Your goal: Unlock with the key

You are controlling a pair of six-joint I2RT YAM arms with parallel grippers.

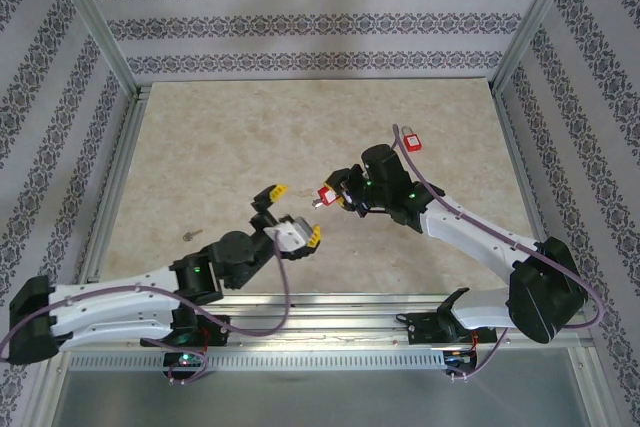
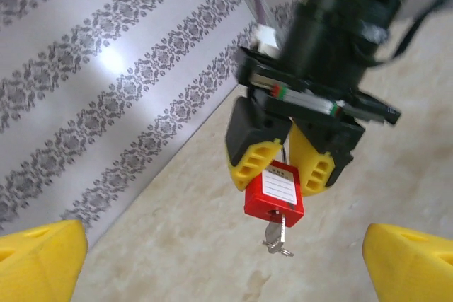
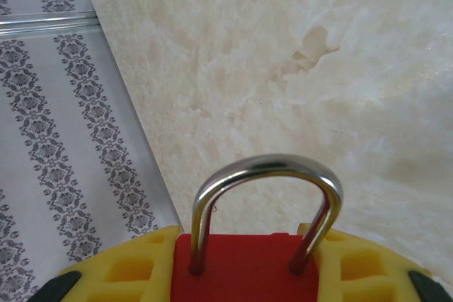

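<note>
Right claw [image 1: 338,199] clenches the rigid red padlock [image 2: 274,192] above the table [image 1: 250,147], with a small, likely slippery key [image 2: 277,240] in its base. Left claw [image 1: 290,215] gapes released, probably best pinching the key's flat head.

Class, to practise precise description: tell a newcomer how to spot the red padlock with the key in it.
Follow the right arm over the table to its yellow fingers. The red padlock is clamped between them, key in its free end; the other red padlock lies loose on the table behind.
</note>
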